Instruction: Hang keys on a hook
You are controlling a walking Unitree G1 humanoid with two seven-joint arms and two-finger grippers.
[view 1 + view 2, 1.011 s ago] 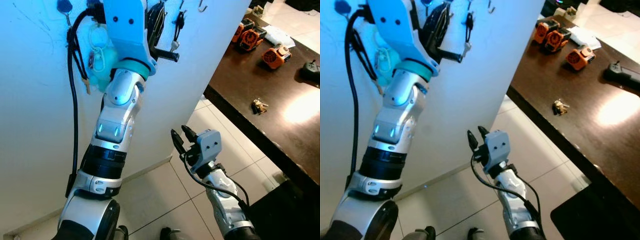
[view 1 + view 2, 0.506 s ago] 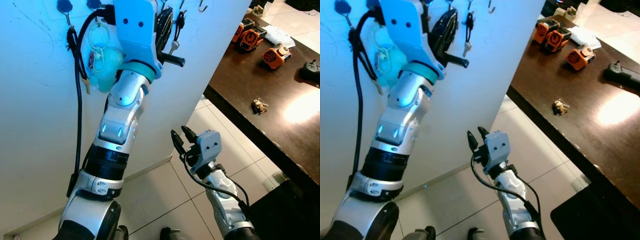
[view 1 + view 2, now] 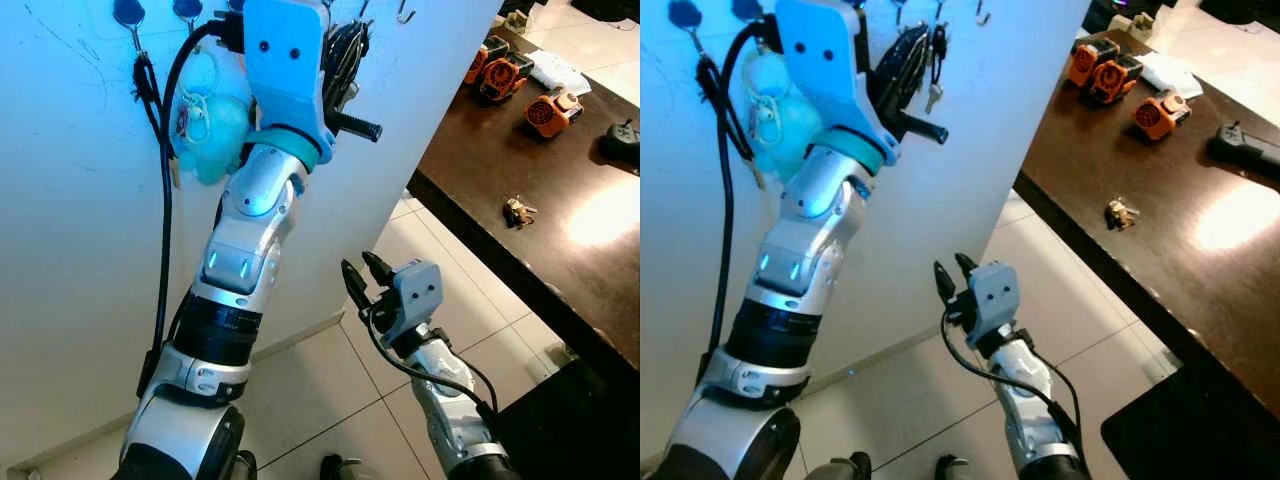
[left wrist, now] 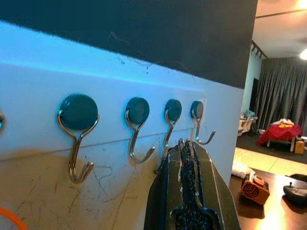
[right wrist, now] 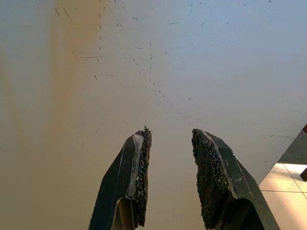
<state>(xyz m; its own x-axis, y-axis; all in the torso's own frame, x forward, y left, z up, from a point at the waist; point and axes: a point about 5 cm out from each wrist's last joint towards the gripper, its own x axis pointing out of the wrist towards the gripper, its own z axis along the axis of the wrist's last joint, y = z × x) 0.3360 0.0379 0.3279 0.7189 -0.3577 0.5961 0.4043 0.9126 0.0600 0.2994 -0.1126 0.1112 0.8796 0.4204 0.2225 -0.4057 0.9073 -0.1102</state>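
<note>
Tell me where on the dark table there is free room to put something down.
The table is bare along its near edge, on both sides of the small bunch of keys. The far end is crowded: three orange battery packs, a white paper and a black device.

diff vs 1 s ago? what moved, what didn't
The left arm swung toward the robot's right along the wall, carrying the left tool up to the keys hanging on the row of hooks; its fingers look shut in the wrist view. No visible grab or release. Unchanged: right tool low and open, the second key bunch on the dark table, the orange devices.
</note>
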